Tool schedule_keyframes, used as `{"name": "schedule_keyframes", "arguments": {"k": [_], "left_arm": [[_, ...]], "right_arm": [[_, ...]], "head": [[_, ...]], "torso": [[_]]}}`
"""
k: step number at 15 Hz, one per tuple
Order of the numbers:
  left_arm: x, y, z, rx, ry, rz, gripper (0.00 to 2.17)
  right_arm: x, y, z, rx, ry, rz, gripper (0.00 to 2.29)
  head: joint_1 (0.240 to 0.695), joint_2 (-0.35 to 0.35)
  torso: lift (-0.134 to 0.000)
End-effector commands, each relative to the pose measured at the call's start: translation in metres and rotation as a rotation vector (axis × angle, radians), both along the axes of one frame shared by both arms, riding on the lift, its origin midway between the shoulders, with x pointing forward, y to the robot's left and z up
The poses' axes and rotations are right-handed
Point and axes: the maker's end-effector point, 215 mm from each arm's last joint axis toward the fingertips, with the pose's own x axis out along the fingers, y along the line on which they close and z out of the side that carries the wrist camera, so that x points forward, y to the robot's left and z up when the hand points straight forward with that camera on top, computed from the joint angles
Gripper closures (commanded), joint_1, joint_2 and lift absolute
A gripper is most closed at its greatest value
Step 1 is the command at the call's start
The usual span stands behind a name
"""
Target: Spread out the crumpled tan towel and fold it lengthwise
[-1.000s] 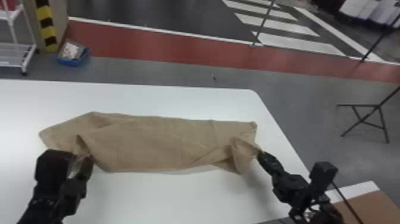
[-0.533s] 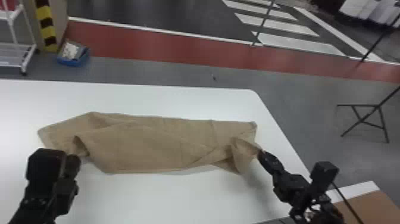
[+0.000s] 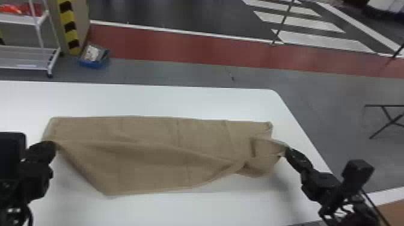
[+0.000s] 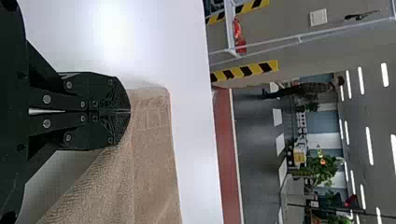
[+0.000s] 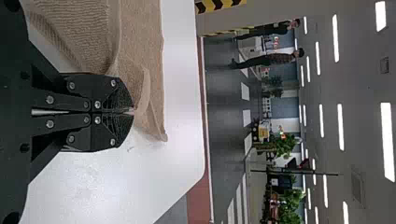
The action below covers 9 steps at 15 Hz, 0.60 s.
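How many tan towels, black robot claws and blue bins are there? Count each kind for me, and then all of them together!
Tan towel: 1
Black claws: 2, the left claw and the right claw
Blue bin on the floor: 1
Total: 4

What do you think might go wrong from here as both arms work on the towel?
The right gripper pinches just a sliver of towel at its tips, so a pull might free it. Folding now might trap the bunched part near that gripper and the long diagonal crease.
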Motion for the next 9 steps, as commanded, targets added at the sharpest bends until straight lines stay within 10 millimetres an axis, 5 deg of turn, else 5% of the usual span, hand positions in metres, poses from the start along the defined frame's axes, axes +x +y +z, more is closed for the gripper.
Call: {"name": "schedule_keyframes", "arguments": {"k": [1, 9], "left_arm": [[0.005, 0.033, 0.008, 0.005, -0.011, 0.054, 1.44], [0.009, 0.079, 0.017, 0.047, -0.001, 0.107, 1.43]], "right_arm": [[0.001, 0.002, 0.001, 0.002, -0.003, 0.002, 1.42], [0.001, -0.013, 0.013, 0.005, -0.029, -0.028, 1.41]], "head": [[0.695, -0.24], [0.695, -0.154]], "torso": [[-0.124], [-0.124]]}}
